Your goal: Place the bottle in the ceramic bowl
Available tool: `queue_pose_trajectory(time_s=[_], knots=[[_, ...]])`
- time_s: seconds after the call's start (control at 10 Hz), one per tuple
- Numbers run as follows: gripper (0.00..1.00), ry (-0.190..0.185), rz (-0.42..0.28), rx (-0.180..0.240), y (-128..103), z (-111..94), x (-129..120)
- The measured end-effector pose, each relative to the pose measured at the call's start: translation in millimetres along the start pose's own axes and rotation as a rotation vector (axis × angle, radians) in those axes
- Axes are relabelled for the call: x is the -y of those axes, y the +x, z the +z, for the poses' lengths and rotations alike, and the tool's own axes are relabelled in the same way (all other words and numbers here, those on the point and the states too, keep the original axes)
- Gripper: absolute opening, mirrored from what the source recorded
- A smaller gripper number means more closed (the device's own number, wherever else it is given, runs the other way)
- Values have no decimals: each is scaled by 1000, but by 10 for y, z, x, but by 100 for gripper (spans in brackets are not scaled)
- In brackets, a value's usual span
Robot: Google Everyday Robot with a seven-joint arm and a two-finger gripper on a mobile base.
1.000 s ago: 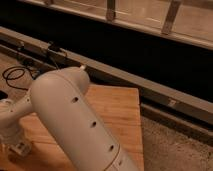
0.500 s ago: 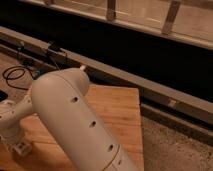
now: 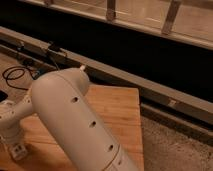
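My gripper (image 3: pixel 18 151) hangs low over the near left corner of the wooden table (image 3: pixel 116 107), below the white wrist (image 3: pixel 9 120). It is shut, and I cannot make out anything between its jaws. The thick white arm (image 3: pixel 75 122) runs across the foreground and covers much of the table's left and front. The bottle is hidden from this view. The ceramic bowl is hidden too.
Black cables (image 3: pixel 15 75) lie coiled on the floor behind the table's left end. A long metal rail (image 3: pixel 150 87) runs along the dark wall behind. Speckled floor (image 3: pixel 172 147) lies to the right of the table's edge.
The gripper has gone from open to shut over the table's near left corner. The arm has hardly shifted.
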Motion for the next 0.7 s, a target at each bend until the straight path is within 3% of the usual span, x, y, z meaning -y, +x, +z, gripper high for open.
queue_pose_trajectory(time_s=[0.2, 0.4, 0.7], knots=[[0, 4, 0, 4, 14, -17, 1], [0, 26, 13, 53, 52, -169, 72], [0, 27, 10, 57, 51, -179, 57]])
